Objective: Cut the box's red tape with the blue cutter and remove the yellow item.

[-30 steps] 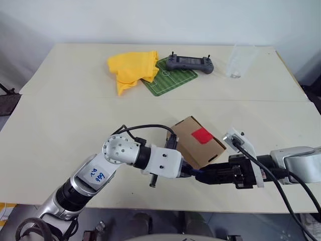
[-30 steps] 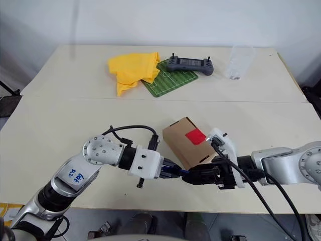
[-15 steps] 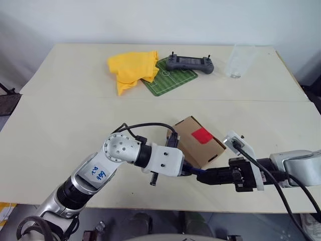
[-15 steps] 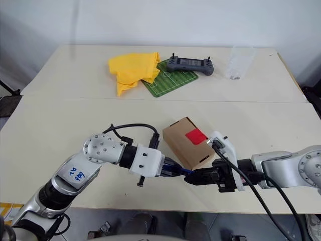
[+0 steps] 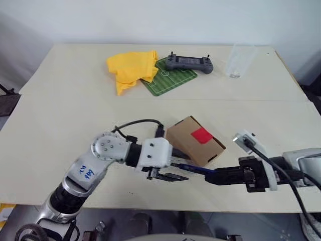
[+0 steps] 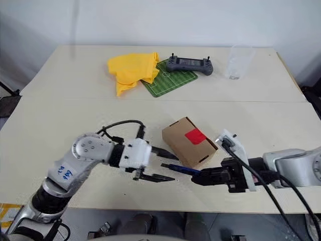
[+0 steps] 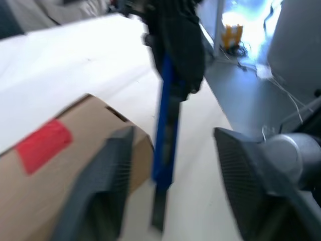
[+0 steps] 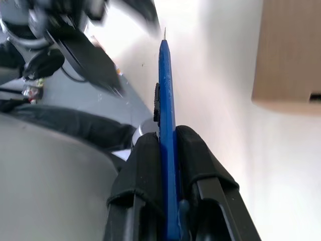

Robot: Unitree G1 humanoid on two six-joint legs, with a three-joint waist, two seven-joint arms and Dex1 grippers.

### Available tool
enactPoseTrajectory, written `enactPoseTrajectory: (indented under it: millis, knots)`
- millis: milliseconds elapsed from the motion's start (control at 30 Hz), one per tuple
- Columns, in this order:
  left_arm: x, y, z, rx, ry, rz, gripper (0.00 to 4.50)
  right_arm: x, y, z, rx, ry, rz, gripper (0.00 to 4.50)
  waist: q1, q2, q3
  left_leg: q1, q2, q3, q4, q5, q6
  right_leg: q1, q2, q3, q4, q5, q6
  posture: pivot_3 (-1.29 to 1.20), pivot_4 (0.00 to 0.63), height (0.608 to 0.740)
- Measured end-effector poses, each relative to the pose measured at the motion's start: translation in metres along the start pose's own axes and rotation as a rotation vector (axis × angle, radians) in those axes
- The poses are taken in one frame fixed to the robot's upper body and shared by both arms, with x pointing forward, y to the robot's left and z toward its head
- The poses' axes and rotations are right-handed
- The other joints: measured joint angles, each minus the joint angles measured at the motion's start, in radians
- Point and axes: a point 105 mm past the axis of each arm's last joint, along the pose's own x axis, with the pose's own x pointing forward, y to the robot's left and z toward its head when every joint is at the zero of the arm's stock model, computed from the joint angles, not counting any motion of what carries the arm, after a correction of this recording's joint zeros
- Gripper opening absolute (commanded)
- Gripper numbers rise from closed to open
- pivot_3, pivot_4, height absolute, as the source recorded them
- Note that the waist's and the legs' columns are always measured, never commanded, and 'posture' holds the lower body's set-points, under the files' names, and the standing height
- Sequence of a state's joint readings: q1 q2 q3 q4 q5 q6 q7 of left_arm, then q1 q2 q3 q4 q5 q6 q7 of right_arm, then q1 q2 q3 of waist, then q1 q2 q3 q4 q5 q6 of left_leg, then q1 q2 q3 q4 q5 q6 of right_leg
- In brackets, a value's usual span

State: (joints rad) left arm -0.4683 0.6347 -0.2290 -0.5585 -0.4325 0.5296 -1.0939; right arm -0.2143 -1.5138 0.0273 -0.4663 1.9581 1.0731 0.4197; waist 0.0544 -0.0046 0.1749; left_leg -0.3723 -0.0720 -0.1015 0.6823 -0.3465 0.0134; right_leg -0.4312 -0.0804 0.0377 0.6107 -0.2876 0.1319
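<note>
Silver-white arms, black cables, black-fingered left hand (image 6: 161, 164).

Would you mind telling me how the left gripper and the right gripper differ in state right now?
The left gripper is open and holds nothing, while the right gripper is shut on the blue cutter. The left gripper's fingers stand on either side of the cutter's free end without touching it; the right gripper clamps its other end. Both are near the front edge of the table, in front of the box.
</note>
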Motion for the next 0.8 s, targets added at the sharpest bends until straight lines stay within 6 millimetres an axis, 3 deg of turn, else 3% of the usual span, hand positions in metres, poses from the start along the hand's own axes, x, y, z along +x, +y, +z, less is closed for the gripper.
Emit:
enactPoseTrajectory:
  millis: [133,233,333,567,700,800]
  knots:
    - [-0.035,-0.004,-0.006,-0.137,0.009,-0.003,2.94,-0.017,0.009,-0.005,0.013,0.041,0.005,0.16,0.000,0.001,0.000,0.001,0.000,0.000,0.000,0.000,0.000,0.001,0.000,0.000,0.000,0.000,0.000,0.00,0.150,0.740]
    - [-0.049,0.010,-0.011,-0.222,-0.040,0.062,2.94,-0.031,0.017,-0.004,-0.013,0.003,-0.004,0.16,0.015,0.001,0.000,0.002,0.000,0.000,0.000,-0.001,0.001,0.003,0.000,0.000,-0.001,0.000,0.000,0.00,0.150,0.740]
    - [-0.053,0.027,-0.015,-0.289,-0.133,0.135,2.35,-0.047,0.010,-0.008,-0.012,-0.093,-0.126,0.16,0.035,-0.001,0.000,0.001,-0.001,-0.001,0.000,-0.001,0.002,0.003,0.000,0.000,-0.003,0.001,0.001,0.00,0.150,0.740]
    - [-0.043,0.053,-0.048,-0.404,-0.118,0.221,0.11,-0.094,-0.015,-0.021,0.033,-0.301,-0.544,0.16,0.031,-0.001,0.000,0.001,-0.002,0.003,-0.001,-0.001,0.003,0.002,0.001,0.004,-0.003,0.002,0.003,0.00,0.150,0.740]
    - [-0.029,0.067,-0.051,-0.389,-0.121,0.237,0.00,-0.114,-0.028,-0.028,-0.004,-0.332,-0.738,0.16,0.024,-0.002,0.001,0.002,-0.002,0.005,0.000,0.000,0.003,0.002,0.001,0.006,-0.002,0.003,0.005,0.00,0.150,0.740]
    - [-0.019,0.077,-0.042,-0.354,-0.138,0.229,0.00,-0.116,-0.025,-0.020,-0.103,-0.340,-0.770,0.16,0.015,-0.002,0.001,0.003,-0.002,0.006,0.000,0.000,0.002,0.002,0.002,0.007,0.000,0.003,0.005,0.00,0.150,0.740]
